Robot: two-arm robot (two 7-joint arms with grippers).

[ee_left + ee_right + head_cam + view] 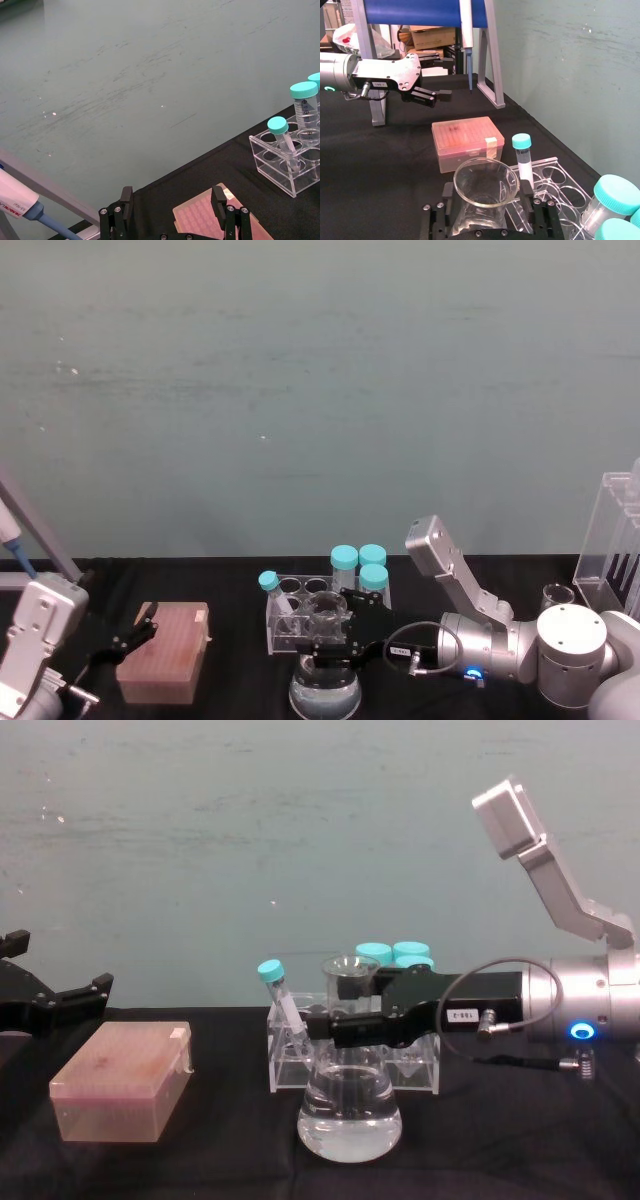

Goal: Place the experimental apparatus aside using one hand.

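The conical flask (349, 1115) stood nearest the robot on the black desk (520, 1150). The right end effector (345, 1030) was black and boxy, with a small white label and a grey cable looping back to a silver wrist lit blue. It reached in from the right of the flask and was open around the flask's neck, one finger on each side just under the rim. Whether the flask's base touched the desk or sat just above it could not be told.

Directly behind the flask stood a clear tube rack (283, 628) carrying teal-capped tubes (358, 562), with one slimmer tube leaning at the rack's left end. To the left of the flask lay a pink tip box (120, 1085). Farther left of the flask, the left end effector (172, 202) hovered by that box with its fingers spread apart, holding nothing.

Far to the right of the flask and somewhat behind it, a small glass beaker (556, 597) sat just beside the tall acrylic stand (612, 530).
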